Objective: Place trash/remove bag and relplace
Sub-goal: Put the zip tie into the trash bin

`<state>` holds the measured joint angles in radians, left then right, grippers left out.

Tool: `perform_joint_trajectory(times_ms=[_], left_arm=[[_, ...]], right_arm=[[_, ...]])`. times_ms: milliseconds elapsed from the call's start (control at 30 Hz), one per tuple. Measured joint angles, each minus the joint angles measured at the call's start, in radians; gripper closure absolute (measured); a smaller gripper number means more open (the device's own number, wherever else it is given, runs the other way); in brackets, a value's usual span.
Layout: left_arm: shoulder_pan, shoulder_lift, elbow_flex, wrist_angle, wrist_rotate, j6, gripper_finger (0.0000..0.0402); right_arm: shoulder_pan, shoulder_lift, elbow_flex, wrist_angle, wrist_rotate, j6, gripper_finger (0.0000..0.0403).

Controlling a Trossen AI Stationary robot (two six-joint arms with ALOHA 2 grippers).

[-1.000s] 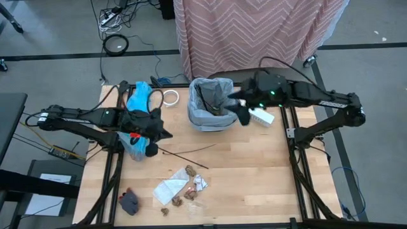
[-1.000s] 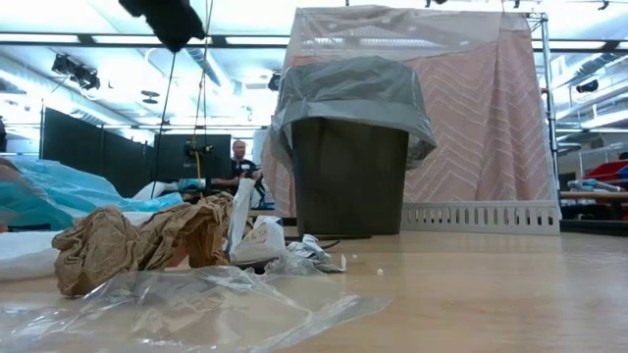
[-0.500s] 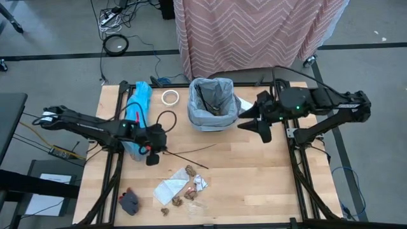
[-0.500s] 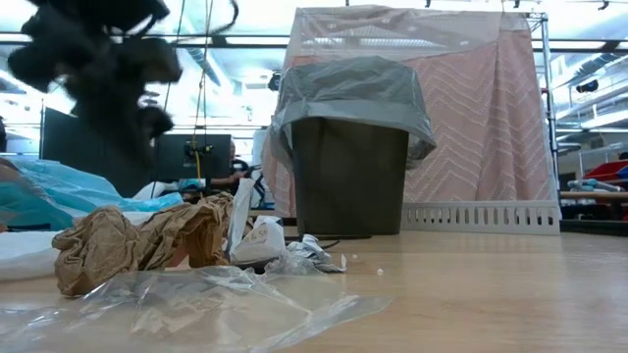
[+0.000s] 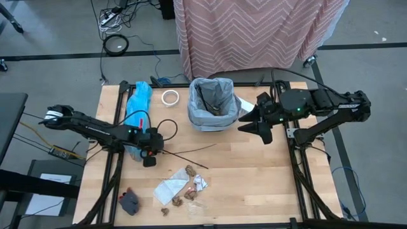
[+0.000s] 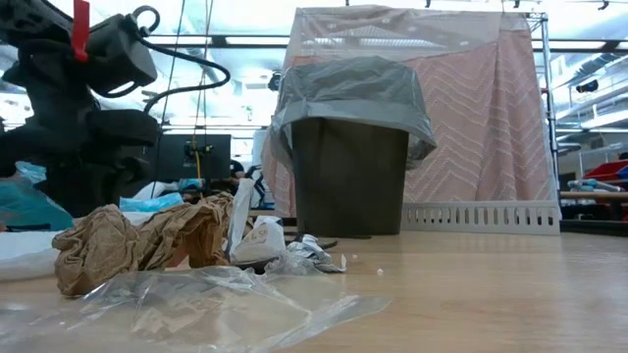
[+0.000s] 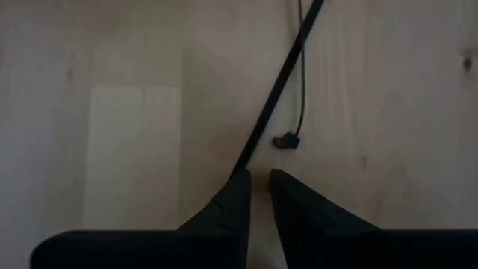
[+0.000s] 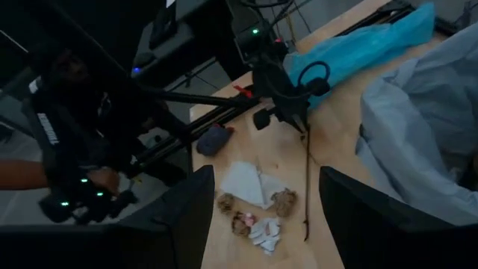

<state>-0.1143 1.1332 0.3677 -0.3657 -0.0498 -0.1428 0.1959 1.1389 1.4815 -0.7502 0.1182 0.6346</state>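
A thin dark stick (image 5: 184, 158) lies flat on the table; in the left wrist view the stick (image 7: 280, 82) runs away from my fingers. My left gripper (image 7: 259, 179) points steeply down at its left end, with a narrow gap between the fingers and nothing in it. The grey bag (image 5: 213, 102) lines the bin at the far middle. The turquoise bag (image 5: 137, 105) lies at the far left. Paper wads and wrapper bits (image 5: 184, 187) lie near the front. My right gripper (image 8: 261, 217) hovers high beside the bin's right, partly open with nothing between its fingers. My left gripper comes at the stick's left end (image 7: 246, 161) from above, slanting. The end lies right at the tip of one finger (image 7: 237, 187), outside the gap. Whether that finger touches it, I cannot tell. The stick lies flat on the table.
A white tape ring (image 5: 169, 97) lies left of the bin and a long white box (image 5: 245, 104) to its right. A dark grey lump (image 5: 129, 201) sits at the near left corner. In the low view a clear plastic sheet (image 6: 196, 304) lies in front.
My left gripper has come down from well above the table to the stick's left end, tipping more steeply downward. My right gripper swung away from the bin's rim toward the table's right edge and rolled, then kept still.
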Motion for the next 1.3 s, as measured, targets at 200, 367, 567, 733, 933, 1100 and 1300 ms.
perform_joint_trajectory(times_ms=[200,367,567,733,933,1100,1300], left_arm=[[-0.001,0.053,0.000,0.041,-0.024,-0.019,0.0362],[-0.001,0.059,0.044,0.003,-0.056,-0.026,0.0396],[0.002,0.059,0.145,-0.127,-0.176,-0.084,0.0399],[0.001,0.057,0.230,-0.181,-0.236,-0.081,0.0400],[0.001,0.075,0.229,-0.124,-0.200,0.104,0.0383],[0.010,0.118,0.218,-0.115,-0.108,0.174,0.0344],[0.032,0.197,0.215,-0.072,-0.108,0.241,0.0304]], right_arm=[[0.001,0.000,0.000,0.027,-0.035,0.046,0.0174],[0.001,0.000,0.000,0.041,-0.036,0.043,0.0174],[0.001,0.000,0.000,0.046,-0.036,0.020,0.0174],[0.002,-0.002,0.000,0.045,-0.039,-0.009,0.0174],[0.002,-0.002,0.000,0.040,-0.039,-0.030,0.0174],[0.007,-0.002,0.000,0.038,-0.044,-0.029,0.0167],[0.007,-0.003,0.000,0.038,-0.047,-0.030,0.0161]])
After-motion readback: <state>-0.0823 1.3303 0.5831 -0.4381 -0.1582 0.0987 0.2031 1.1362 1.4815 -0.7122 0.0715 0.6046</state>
